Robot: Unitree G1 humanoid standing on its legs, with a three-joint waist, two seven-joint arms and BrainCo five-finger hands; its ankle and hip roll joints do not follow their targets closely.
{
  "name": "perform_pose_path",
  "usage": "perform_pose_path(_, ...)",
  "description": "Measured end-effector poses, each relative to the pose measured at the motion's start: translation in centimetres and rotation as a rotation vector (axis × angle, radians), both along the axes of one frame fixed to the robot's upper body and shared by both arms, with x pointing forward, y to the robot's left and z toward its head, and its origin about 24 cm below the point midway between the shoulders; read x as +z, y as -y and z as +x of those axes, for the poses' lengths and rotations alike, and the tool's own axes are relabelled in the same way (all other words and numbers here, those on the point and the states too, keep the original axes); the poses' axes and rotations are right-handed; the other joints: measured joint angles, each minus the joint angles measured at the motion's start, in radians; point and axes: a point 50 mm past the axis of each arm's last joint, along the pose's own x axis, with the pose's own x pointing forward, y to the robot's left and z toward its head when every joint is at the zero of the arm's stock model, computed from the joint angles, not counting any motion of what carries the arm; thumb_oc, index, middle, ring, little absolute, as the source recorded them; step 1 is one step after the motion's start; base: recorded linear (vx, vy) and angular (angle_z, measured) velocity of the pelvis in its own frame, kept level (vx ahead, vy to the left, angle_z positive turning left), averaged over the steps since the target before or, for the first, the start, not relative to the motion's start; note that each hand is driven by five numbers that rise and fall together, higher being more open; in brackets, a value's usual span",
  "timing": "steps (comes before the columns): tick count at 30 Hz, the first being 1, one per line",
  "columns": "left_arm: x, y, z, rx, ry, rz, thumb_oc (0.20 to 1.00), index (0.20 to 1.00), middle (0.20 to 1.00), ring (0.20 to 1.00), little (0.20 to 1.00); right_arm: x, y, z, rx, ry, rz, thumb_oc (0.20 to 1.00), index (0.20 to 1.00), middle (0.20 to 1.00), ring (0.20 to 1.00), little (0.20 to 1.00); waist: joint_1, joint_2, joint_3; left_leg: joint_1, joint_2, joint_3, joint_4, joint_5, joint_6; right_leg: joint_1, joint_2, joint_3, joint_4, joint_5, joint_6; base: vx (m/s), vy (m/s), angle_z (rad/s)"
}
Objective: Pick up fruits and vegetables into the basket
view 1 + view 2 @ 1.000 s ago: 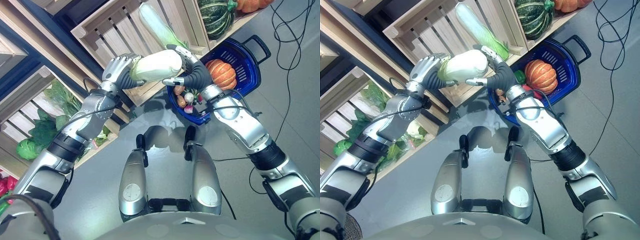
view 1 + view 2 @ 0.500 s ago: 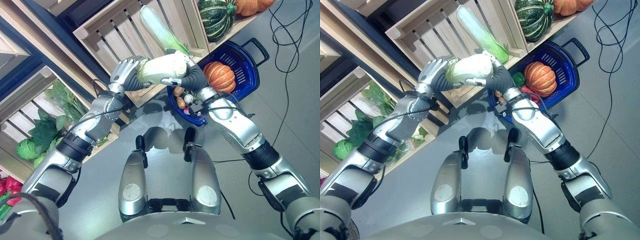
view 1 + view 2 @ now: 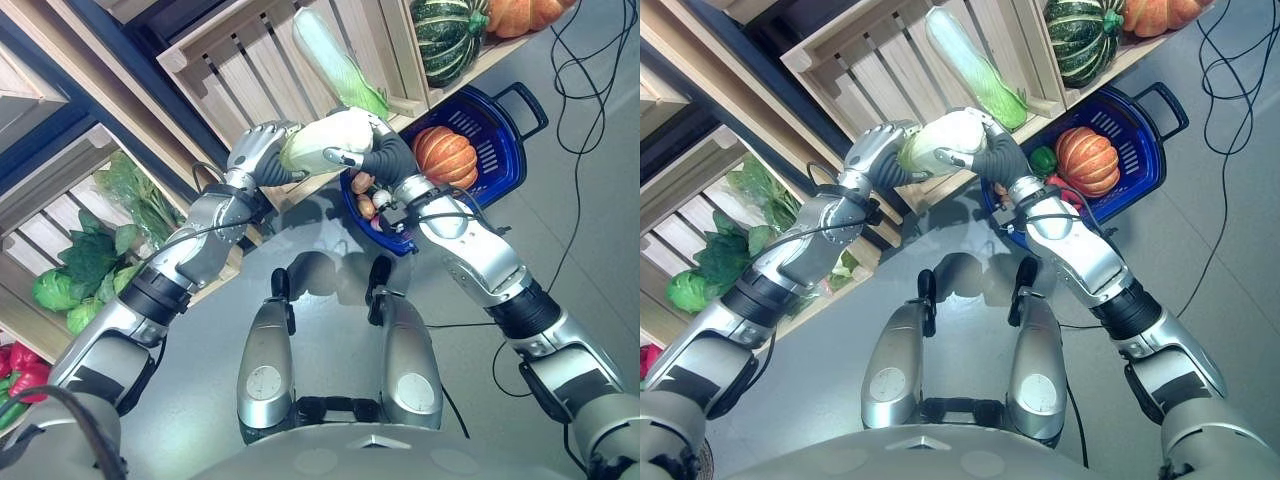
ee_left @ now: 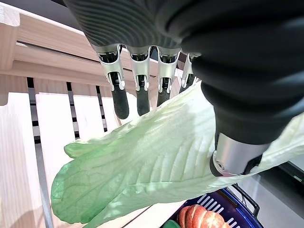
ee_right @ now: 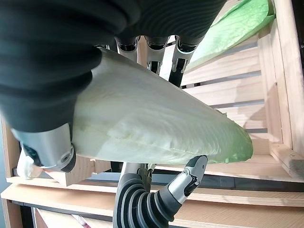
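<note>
A pale napa cabbage [image 3: 325, 140] is held in the air in front of the wooden crates, just left of the blue basket [image 3: 503, 150]. My left hand [image 3: 258, 150] is shut on its green leafy end, thumb [image 4: 232, 161] over the leaf [image 4: 142, 166]. My right hand [image 3: 388, 155] is shut on its thick white part [image 5: 156, 123], fingers curled round the far side. In the basket lie an orange pumpkin [image 3: 445, 155], small radishes [image 3: 378, 200] and other produce.
A second napa cabbage [image 3: 335, 55] leans in the slatted crate [image 3: 245, 70] behind. A striped green squash [image 3: 450, 35] and an orange pumpkin [image 3: 525, 12] sit on the shelf above the basket. Leafy greens [image 3: 90, 260] and red peppers [image 3: 20, 370] fill the crates at left.
The whole picture has shifted a little, so the camera moved. My right hand has just closed on the cabbage my left hand already held, which stays at about the same spot beside the basket.
</note>
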Motion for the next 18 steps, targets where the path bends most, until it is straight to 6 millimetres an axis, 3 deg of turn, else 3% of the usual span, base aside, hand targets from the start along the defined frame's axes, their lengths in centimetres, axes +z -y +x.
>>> perform_pose_path(6, -0.3, 0.2, 0.0, 0.015, -0.003, -0.036, 1.0, 1.0, 1.0, 1.0, 1.0, 0.3, 0.1, -0.1, 0.0, 0.055, -0.033, 0.2, 0.2, 0.2, 0.2, 0.2, -0.003, -0.001, 0.001, -0.001, 0.001, -0.001, -0.001, 0.001, 0.0, 0.0, 0.001, -0.001, -0.002, 0.0, 0.0, -0.01, -0.005, 0.0)
perform_pose_path(10, -2.1, -0.5, -0.4, 0.042, -0.097, -0.138, 1.0, 1.0, 1.0, 1.0, 1.0, 1.7, 2.0, 0.1, -0.067, 0.146, -0.04, 0.2, 0.2, 0.2, 0.2, 0.2, -0.002, -0.001, 0.001, -0.003, 0.002, -0.001, -0.003, 0.001, 0.0, 0.0, 0.002, -0.003, -0.006, 0.0, 0.001, -0.02, -0.005, 0.0)
perform_pose_path(14, -5.8, -2.3, -1.8, 0.117, -0.248, -0.275, 1.0, 1.0, 1.0, 1.0, 1.0, 3.7, 5.3, -0.8, -0.155, 0.264, 0.011, 0.2, 0.2, 0.2, 0.2, 0.2, -0.004, -0.001, 0.001, -0.005, 0.002, 0.003, -0.011, 0.001, 0.0, 0.0, 0.003, -0.003, -0.017, 0.002, 0.003, 0.0, 0.0, 0.0)
perform_pose_path(18, -9.8, -5.3, -4.5, 0.208, -0.373, -0.511, 1.0, 1.0, 1.0, 1.0, 1.0, 5.6, 8.6, -2.4, -0.258, 0.41, 0.004, 0.2, 0.2, 0.2, 0.2, 0.2, -0.002, -0.002, 0.001, -0.001, 0.004, 0.006, -0.022, 0.002, -0.001, 0.0, 0.007, -0.004, -0.028, 0.002, 0.003, -0.03, -0.045, -0.02)
